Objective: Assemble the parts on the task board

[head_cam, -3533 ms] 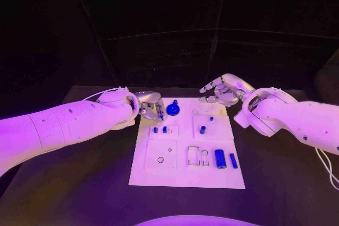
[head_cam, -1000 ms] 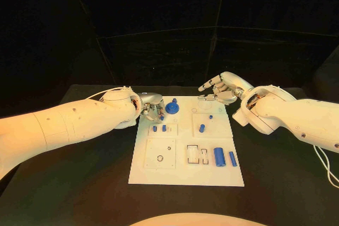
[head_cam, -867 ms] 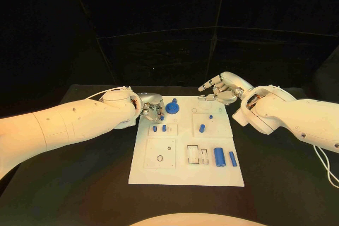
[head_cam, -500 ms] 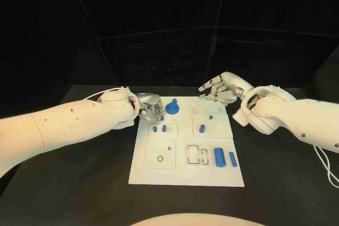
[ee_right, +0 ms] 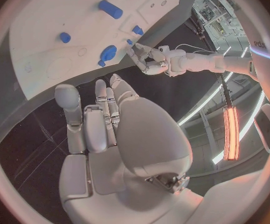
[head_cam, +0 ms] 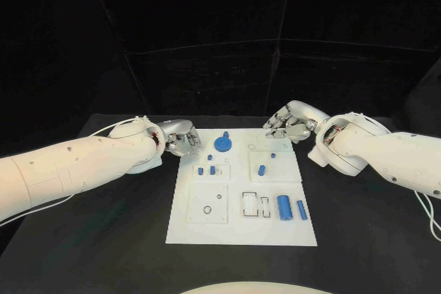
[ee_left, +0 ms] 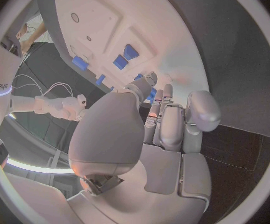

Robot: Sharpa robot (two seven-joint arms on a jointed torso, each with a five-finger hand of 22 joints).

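The task board (head_cam: pixel 197 227) lies in the middle of the black table (head_cam: pixel 92 243), its long sides running from the near edge toward the far edge.

Nearest us, toward the board's near right corner, we see a thick blue cylinder (head_cam: pixel 286 207) and a slimmer blue bar (head_cam: pixel 301 209) lying side by side, just beside two empty rectangular slots (head_cam: pixel 251 204). To the left of these, a square inset plate (head_cam: pixel 208 203) shows empty holes.

Farther on, at mid-board, two short blue pegs (head_cam: pixel 206 170) stand close together on the left half, and one blue peg (head_cam: pixel 262 169) stands on the right half. Beyond them a small blue stud (head_cam: pixel 209 157) and another (head_cam: pixel 273 155) stand in the board. Near the far edge sits a round blue knob (head_cam: pixel 222 143).

At the far left corner we find the left hand (head_cam: pixel 182 139), its fingers over the board's left edge. Its fingers are curled inward, and the left wrist view shows nothing between them. At the far right corner the right hand (head_cam: pixel 287 124) hovers over the board's edge, fingers bent and loosely apart, holding nothing.

We judge that the task is between placements: several parts are seated, and the two loose pieces at the near right remain. The next move calls for one hand, probably the right, to come down over the pegs on the board's right half and close its fingers there.
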